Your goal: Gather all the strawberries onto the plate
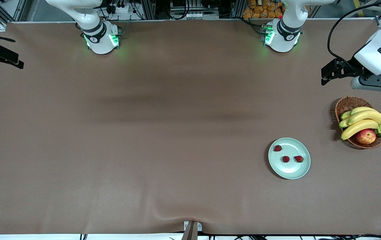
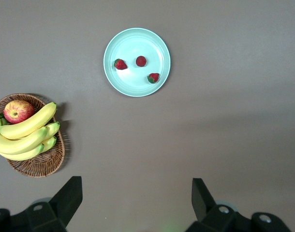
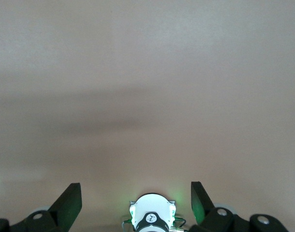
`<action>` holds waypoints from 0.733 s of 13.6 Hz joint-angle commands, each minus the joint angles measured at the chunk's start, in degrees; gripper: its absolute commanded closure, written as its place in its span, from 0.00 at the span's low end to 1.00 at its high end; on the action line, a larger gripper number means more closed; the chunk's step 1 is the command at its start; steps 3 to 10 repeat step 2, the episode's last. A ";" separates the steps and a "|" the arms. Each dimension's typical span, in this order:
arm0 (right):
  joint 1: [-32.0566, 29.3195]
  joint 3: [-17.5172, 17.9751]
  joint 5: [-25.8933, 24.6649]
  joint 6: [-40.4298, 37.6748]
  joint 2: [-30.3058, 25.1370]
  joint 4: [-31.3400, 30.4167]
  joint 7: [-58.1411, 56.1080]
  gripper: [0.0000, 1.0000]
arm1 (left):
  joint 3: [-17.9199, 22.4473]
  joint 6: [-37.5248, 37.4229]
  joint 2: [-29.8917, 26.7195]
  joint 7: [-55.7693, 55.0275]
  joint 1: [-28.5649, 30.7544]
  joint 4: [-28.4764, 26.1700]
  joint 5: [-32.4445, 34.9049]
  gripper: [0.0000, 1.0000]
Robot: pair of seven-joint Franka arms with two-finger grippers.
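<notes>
All three strawberries (image 1: 286, 159) lie on the plate (image 1: 290, 171), so the task looks finished. Both arms wait: the left end effector (image 2: 137, 200) hangs released over the surface (image 1: 143, 133), the right end effector (image 3: 136, 200) also released and empty.

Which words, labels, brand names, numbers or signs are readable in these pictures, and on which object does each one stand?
None can be read.
Right arm's base: a small round mark, too small to read.
Left arm's base: the same mark, too small to read.
Plate, strawberries, basket, bananas, apple: no text.
</notes>
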 commanded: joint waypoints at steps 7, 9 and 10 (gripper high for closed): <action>-0.82 0.84 -1.04 -0.17 0.09 0.56 0.28 0.00 | -0.18 -0.36 0.73 -0.39 -0.30 1.23 0.99 0.00; -0.82 0.84 -1.04 -0.17 0.09 0.56 0.28 0.00 | -0.18 -0.36 0.73 -0.39 -0.30 1.23 0.99 0.00; -0.82 0.84 -1.04 -0.17 0.09 0.56 0.28 0.00 | -0.18 -0.36 0.73 -0.39 -0.30 1.23 0.99 0.00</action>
